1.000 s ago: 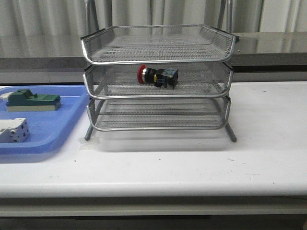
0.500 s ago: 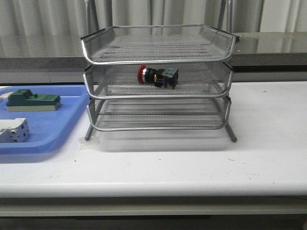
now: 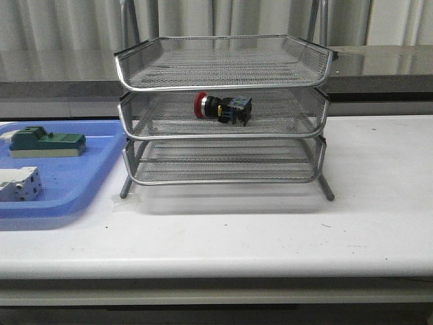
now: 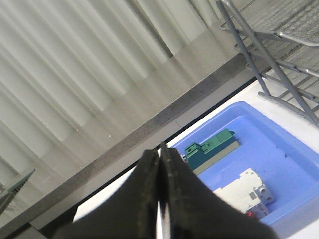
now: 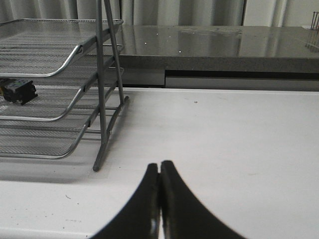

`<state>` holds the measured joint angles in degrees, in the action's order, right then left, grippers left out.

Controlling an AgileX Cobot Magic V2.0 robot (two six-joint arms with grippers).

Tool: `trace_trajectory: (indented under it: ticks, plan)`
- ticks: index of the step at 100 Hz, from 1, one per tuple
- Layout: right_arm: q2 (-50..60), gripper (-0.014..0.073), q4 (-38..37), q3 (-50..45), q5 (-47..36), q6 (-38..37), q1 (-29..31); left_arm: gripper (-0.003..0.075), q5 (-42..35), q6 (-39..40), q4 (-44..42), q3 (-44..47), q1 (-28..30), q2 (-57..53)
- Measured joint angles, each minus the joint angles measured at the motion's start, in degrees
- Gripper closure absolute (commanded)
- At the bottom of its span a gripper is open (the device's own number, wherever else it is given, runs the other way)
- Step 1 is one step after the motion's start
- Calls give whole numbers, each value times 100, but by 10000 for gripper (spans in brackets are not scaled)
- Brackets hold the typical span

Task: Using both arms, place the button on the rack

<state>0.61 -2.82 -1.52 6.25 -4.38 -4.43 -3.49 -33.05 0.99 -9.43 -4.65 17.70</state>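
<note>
The button [image 3: 223, 108], red head to the left, lies on its side on the middle tier of the silver wire rack [image 3: 223, 62]. In the right wrist view only its dark rear block [image 5: 19, 91] shows on that tier of the rack [image 5: 102, 84]. Neither arm appears in the front view. My left gripper [image 4: 160, 152] is shut with nothing between its fingers, held above the blue tray side. Over bare white table to the right of the rack, my right gripper [image 5: 159, 167] is also shut and empty.
A flat blue tray [image 3: 74, 183] sits left of the rack, holding a green block part [image 3: 46, 143] and a white-grey terminal block [image 3: 18, 184]. The same tray [image 4: 279, 164] shows in the left wrist view. A grey ledge and curtains run behind the table.
</note>
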Motion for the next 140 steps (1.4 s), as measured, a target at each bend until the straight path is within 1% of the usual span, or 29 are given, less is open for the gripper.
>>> trace_trajectory:
  ticks: [6, 13, 32, 46, 76, 91, 104, 140]
  plan:
    - [0, 651, 0, 0, 0, 0, 0, 741, -25, 227, 31, 38, 0, 0]
    - [0, 651, 0, 0, 0, 0, 0, 741, -40, 741, -55, 60, 0, 0]
    - [0, 651, 0, 0, 0, 0, 0, 741, -52, 2505, -690, 60, 0, -26]
    - [0, 651, 0, 0, 0, 0, 0, 741, -60, 3211, -781, 159, 0, -301]
    - [0, 651, 0, 0, 0, 0, 0, 741, -44, 3695, -761, 959, 119, -1356]
    - [0, 651, 0, 0, 0, 0, 0, 741, 69, 3930, -730, 970, 252, -1784]
    - [0, 651, 0, 0, 0, 0, 0, 741, 349, 3992, -690, 970, 306, -1795]
    - [0, 651, 0, 0, 0, 0, 0, 741, 349, 4004, -681, 970, 312, -1795]
